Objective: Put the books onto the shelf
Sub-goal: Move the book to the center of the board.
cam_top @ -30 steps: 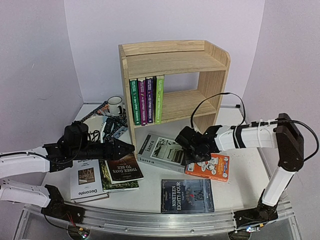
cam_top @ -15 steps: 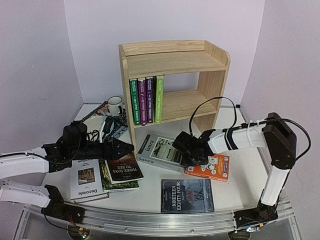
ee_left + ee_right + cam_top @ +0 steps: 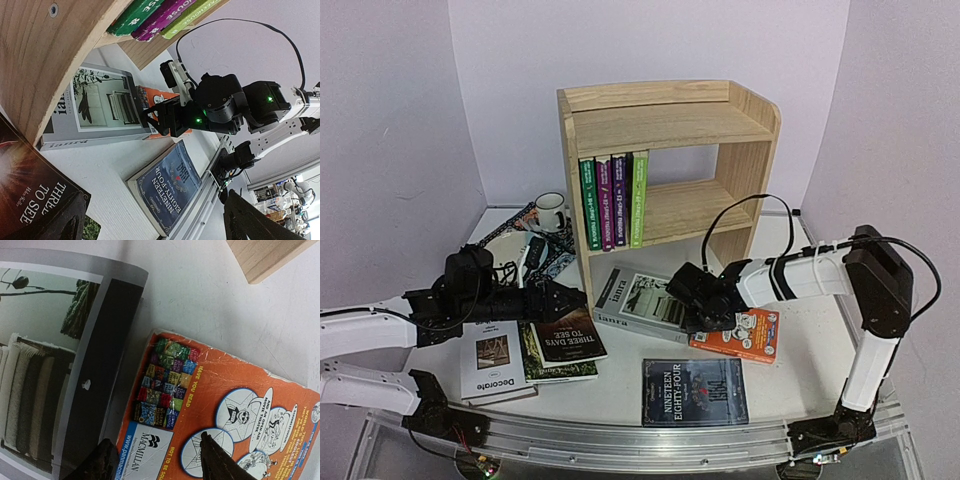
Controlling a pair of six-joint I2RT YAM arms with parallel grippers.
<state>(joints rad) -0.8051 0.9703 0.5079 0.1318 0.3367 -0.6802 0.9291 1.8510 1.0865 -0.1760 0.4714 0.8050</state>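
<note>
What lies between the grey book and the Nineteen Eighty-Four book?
Only bare table separates the grey book from the Nineteen Eighty-Four book, in the top view.

Right hand [image 3: 705, 310] is over the paperback [image 3: 752, 336], with the ianra book [image 3: 635, 298] just left of it, 1984 [image 3: 695, 392] in front and the shelf [image 3: 670, 125] behind. Left hand [image 3: 565, 298] is above Three Days [image 3: 570, 338], with Decorate [image 3: 492, 362] further left.

The left of the shelf's [image 3: 665, 120] lower tier is taken by four upright books [image 3: 613, 200]; room is left to their right. The desk [image 3: 610, 395] before it is covered by a grey book [image 3: 640, 300] and an orange book [image 3: 755, 335].
</note>
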